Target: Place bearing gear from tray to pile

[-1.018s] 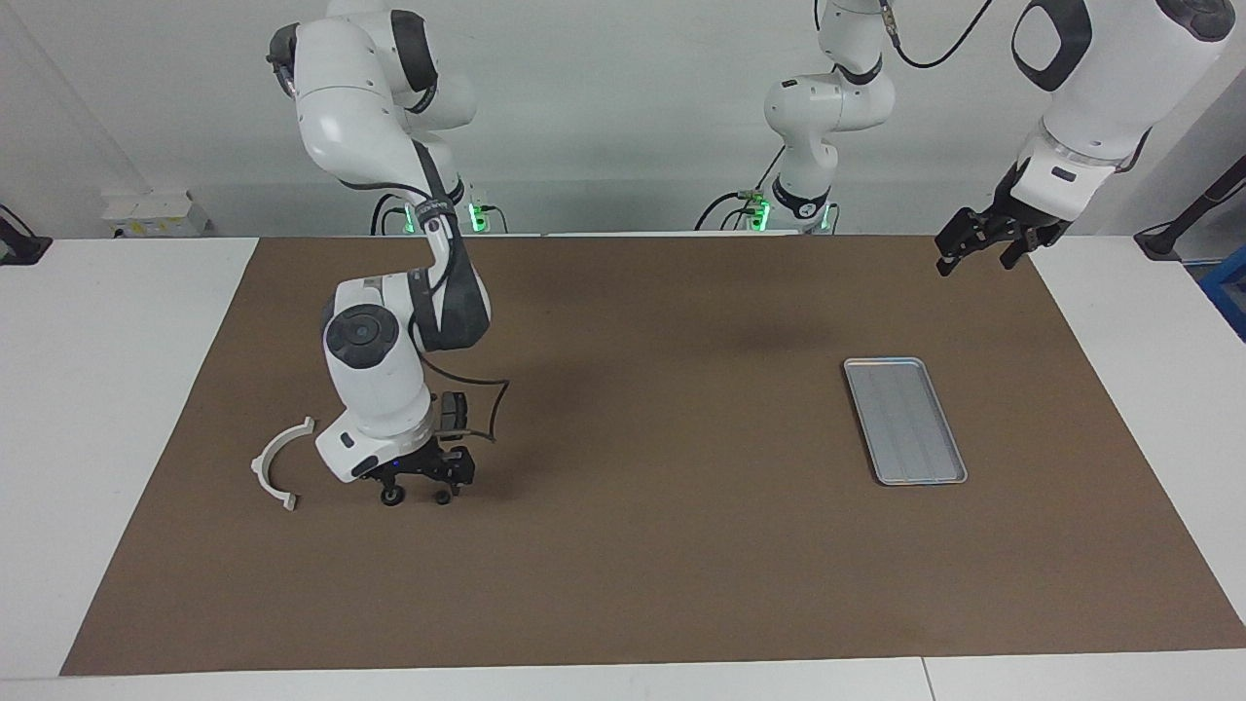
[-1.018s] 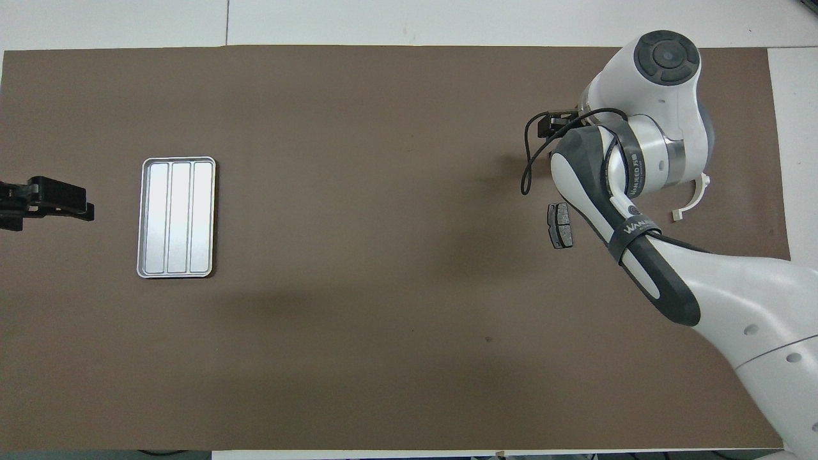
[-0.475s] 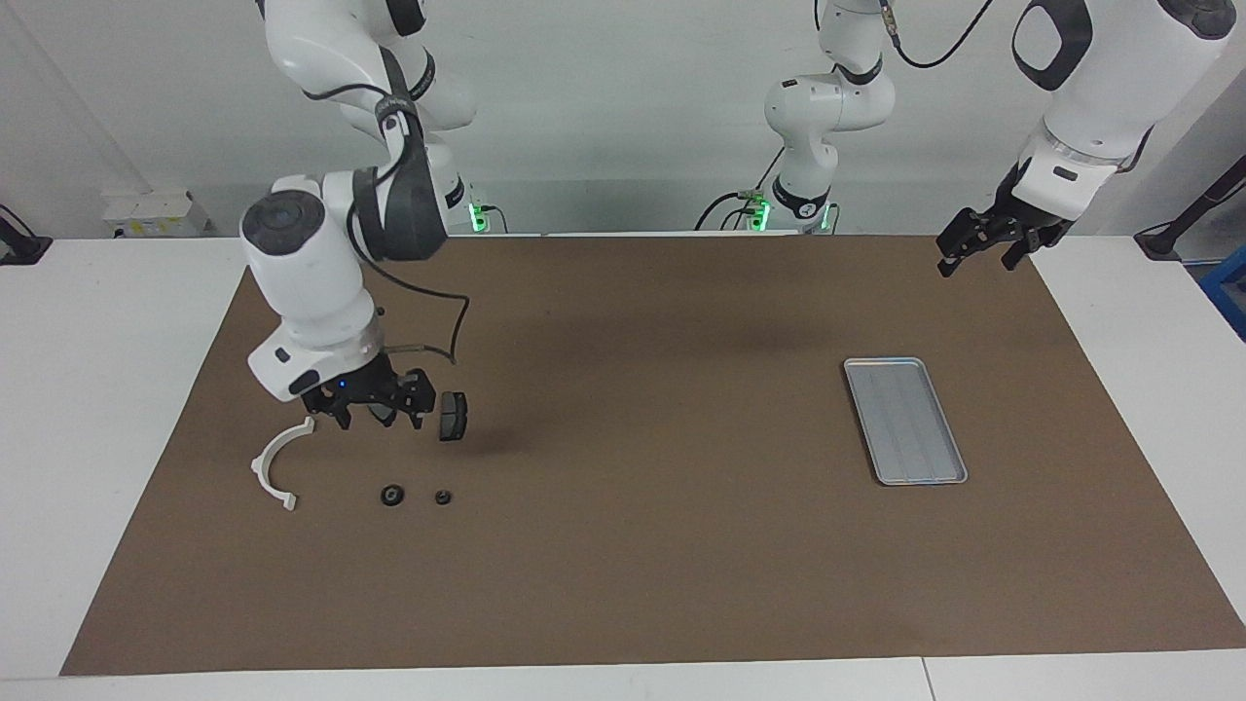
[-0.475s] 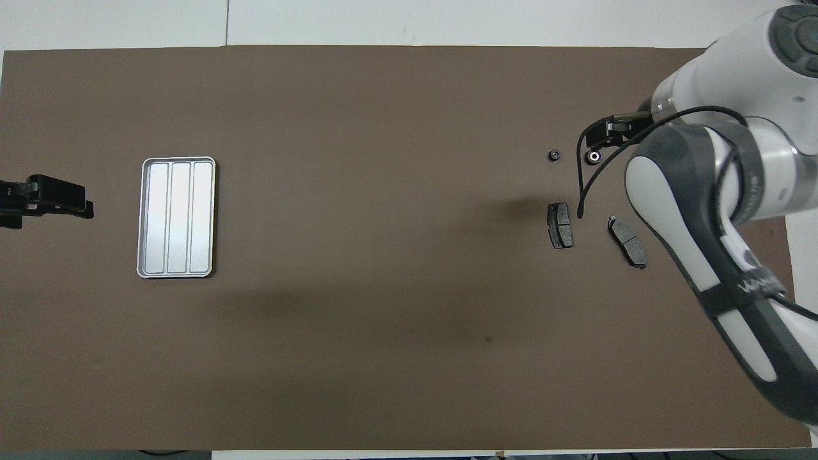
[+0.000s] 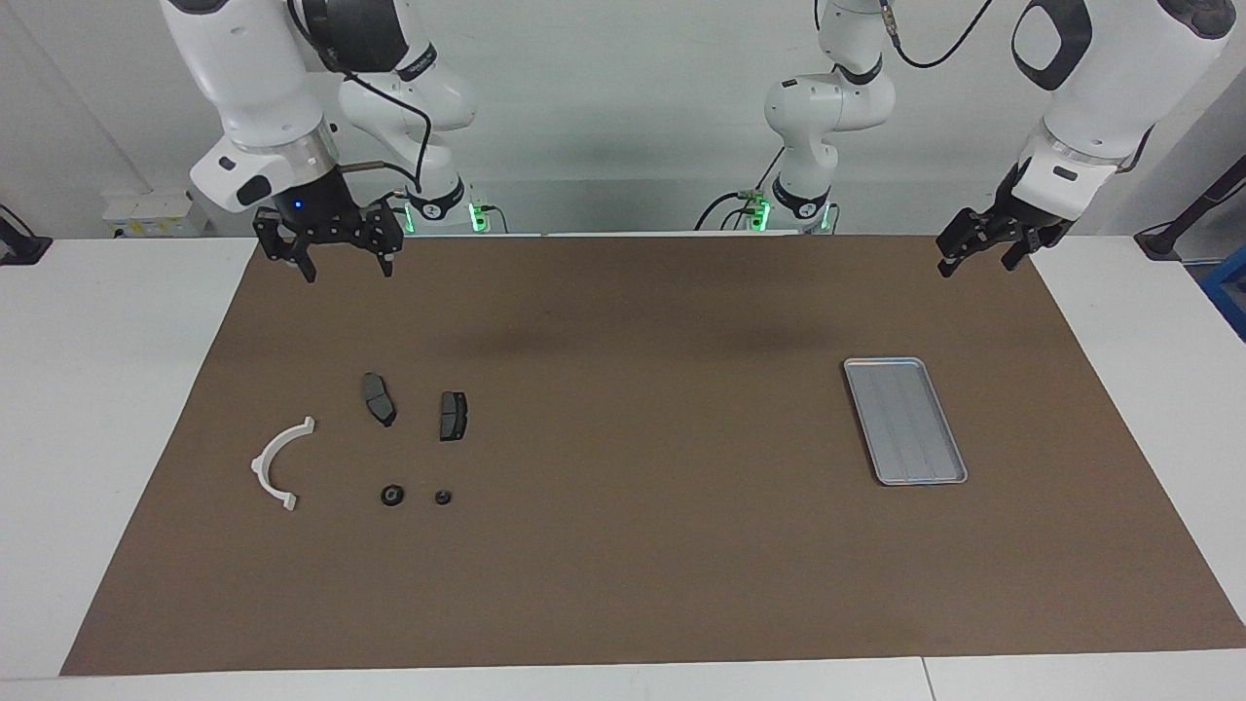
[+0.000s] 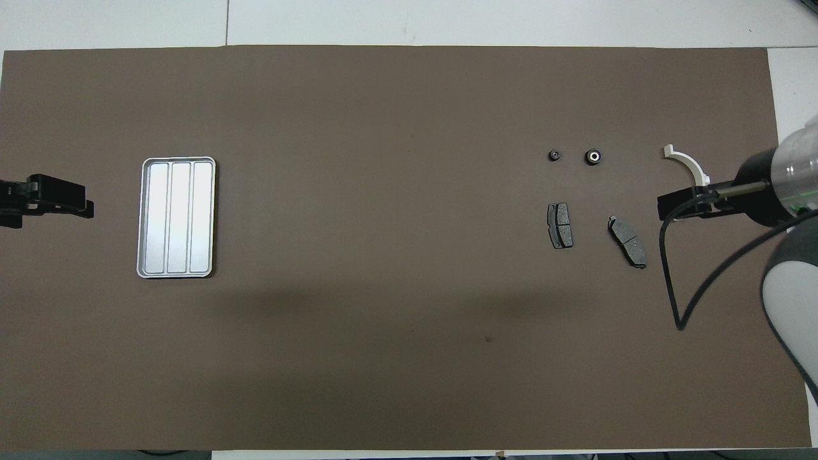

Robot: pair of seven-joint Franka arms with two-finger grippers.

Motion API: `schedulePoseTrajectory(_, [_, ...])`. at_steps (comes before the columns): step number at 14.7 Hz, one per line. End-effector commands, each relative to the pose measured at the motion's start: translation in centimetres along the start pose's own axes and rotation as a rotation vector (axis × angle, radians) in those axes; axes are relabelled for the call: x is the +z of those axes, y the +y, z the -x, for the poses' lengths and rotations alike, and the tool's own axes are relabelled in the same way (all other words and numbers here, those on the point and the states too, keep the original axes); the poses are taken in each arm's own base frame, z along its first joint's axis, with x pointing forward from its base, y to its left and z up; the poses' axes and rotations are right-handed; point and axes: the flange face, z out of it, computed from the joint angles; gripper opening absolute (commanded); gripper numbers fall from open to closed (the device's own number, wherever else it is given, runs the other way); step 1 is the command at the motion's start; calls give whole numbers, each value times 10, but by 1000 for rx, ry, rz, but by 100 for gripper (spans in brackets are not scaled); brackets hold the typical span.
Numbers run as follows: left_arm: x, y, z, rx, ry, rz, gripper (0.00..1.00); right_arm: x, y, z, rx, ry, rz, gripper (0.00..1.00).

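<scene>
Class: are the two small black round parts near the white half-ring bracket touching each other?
Apart. The overhead view shows bare mat between the smaller round part and the larger round part.

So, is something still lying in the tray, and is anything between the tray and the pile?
Nothing visible is in the tray. Two small round bearing gears already lie with the pile. The brown mat between tray and pile is bare. Both grippers are raised.

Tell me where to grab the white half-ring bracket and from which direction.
Grip the white half-ring bracket across the thin band at mid-arc, coming straight down. It lies flat on the mat and clear of the other parts, so only its narrow width suits two fingers; the flanged ends look awkward. The right gripper, open and raised at that end, seems best placed.
</scene>
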Motion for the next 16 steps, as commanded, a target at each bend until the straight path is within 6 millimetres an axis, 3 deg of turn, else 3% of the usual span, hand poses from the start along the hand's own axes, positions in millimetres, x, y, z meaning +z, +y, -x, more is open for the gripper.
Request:
schedulePoseTrajectory(1, [-3,1,5,9,16,12,100,-14,1,30,-14,-26,-17,100])
schedulePoseTrajectory(6, [-2,1,5,9,16,12,100,-38,3,49,-5,-60,-14,100])
schedulePoseTrajectory(11, [-2,1,5,9,17,12,100,-15,9,33,5,-78,-20,100])
schedulePoseTrajectory(16, [-1,1,4,11,23,12,100,-13,14,26,12,-60,-14,100])
